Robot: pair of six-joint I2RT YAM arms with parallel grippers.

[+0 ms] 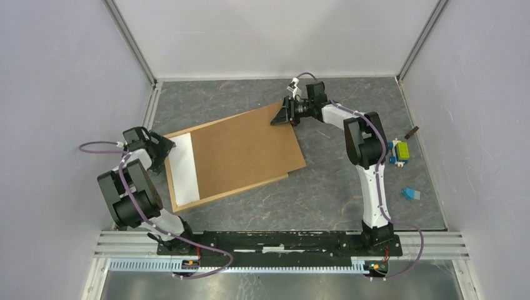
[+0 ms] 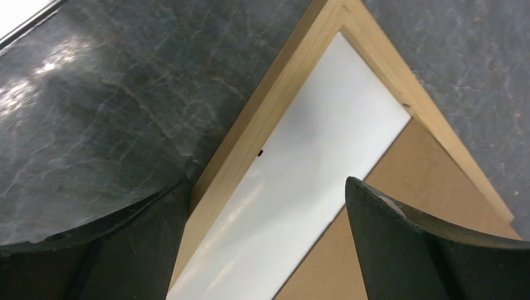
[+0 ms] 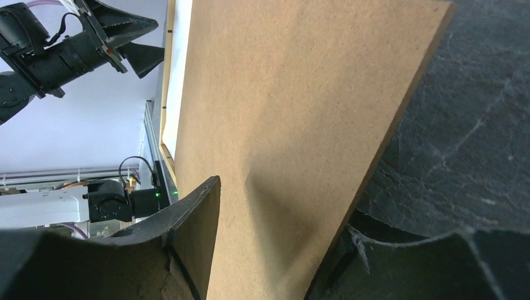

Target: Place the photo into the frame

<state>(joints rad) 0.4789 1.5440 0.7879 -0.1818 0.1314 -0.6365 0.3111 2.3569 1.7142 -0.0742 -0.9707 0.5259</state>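
Frame (image 2: 244,144), one, under one backing board (image 1: 244,153); left fingers (image 2: 412,250) wide open, right fingers (image 3: 187,219) parted astride its corner.

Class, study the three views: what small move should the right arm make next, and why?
Probably slide the brown board sideways toward the uncovered white strip until it sits square. The board lies askew over the wooden frame, sticking out past its right side, and the right tool straddles the board's far corner, well placed to shift it.
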